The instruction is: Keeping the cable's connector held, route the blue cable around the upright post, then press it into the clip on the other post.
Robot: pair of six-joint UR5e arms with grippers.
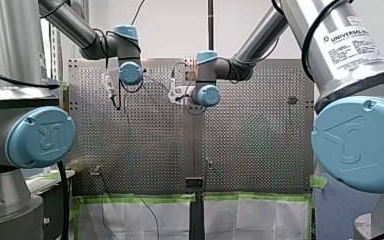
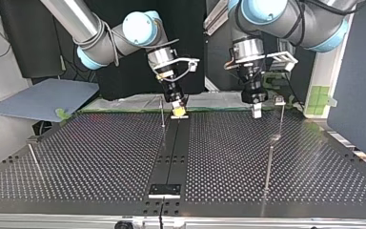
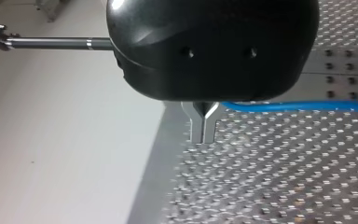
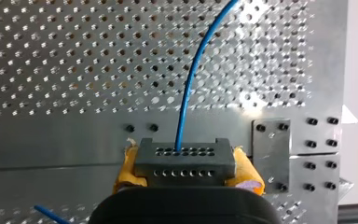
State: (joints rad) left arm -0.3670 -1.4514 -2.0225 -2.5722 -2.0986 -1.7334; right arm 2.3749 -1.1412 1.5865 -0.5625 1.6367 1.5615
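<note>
My right end effector (image 2: 179, 111) is closed on the connector (image 4: 184, 158), with its yellow pads (image 4: 248, 176) clamping both sides, well above the surface (image 4: 51, 56). The blue cable (image 4: 191, 84) leaves the connector's holed face and curves away across the surface. My left end effector (image 3: 204, 133) has its metal fingers pressed together, and the cable runs in to their base. A post (image 3: 51, 44) stands beside it.

Table middle open, thin posts and cable in the way
Top view: bare table (image 2: 100, 157) between left-edge post (image 2: 33, 155) and nearer right post (image 2: 268, 167); slim post (image 2: 162, 112) just beside my right pincer (image 2: 179, 112), clip post (image 2: 281, 117) near my left pincer (image 2: 256, 112); blue cable (image 4: 189, 93) arcs ahead.
</note>
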